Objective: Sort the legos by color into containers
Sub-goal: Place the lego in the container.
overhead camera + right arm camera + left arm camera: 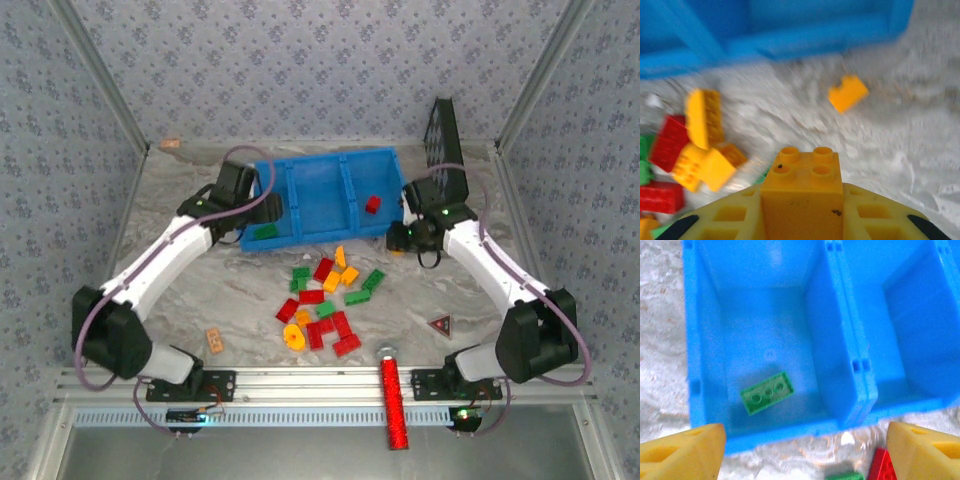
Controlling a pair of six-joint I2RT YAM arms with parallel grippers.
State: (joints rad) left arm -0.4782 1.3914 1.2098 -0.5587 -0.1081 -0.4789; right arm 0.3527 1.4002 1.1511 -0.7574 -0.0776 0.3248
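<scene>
Orange brick (802, 175) clamped in right gripper (802, 205), frame bottom; left gripper (805, 440) apart; next: carry brick into middle compartment (320, 200)

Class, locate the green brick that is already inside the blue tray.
In the top view the green brick lies alone in the blue tray's leftmost compartment, close to its near wall, on the left arm's side.

The blue tray (330, 158) holds one green brick (265, 232) and one red brick (372, 204).
</scene>
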